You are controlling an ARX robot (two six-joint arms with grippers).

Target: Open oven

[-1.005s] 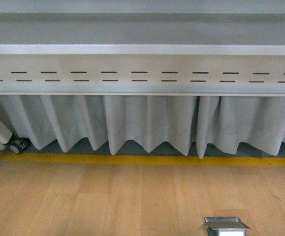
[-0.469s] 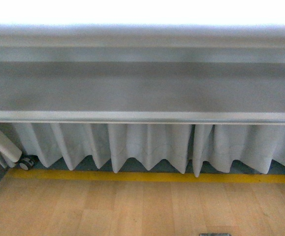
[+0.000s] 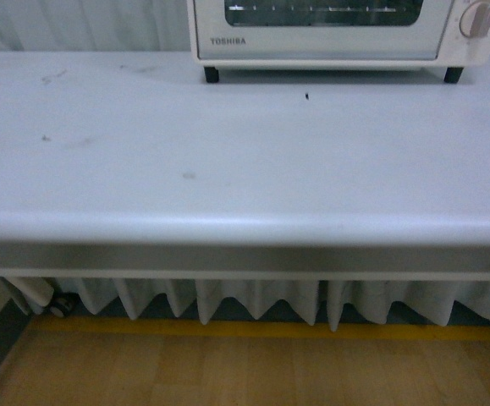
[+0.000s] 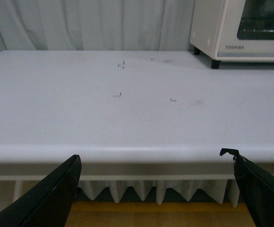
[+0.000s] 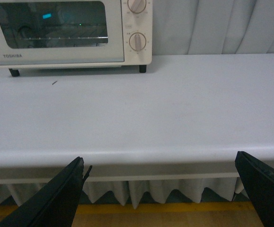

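Front view: the oven (image 3: pixel 312 44) sits at the top edge of the frame, right of centre, on a pale surface (image 3: pixel 228 169). Only its lower part shows, with "TOSHIBA" on the door and one beige knob (image 3: pixel 480 19) at far right.
Door: shut, flush with the cream body in the right wrist view, a wire rack visible behind the glass.
Left fingers (image 4: pixel 56 198): spread wide and empty along the bottom of the left wrist view, short of the surface's front edge, with the oven (image 4: pixel 217 28) in the upper right corner.
Right fingers (image 5: pixel 56 203): likewise wide apart, holding nothing, with the oven (image 5: pixel 66 52) at upper left.
Below the surface: a pleated white skirt (image 3: pixel 253 300), a yellow floor line (image 3: pixel 228 326), wood flooring (image 3: pixel 228 372) and a caster (image 3: pixel 61 306) at lower left.
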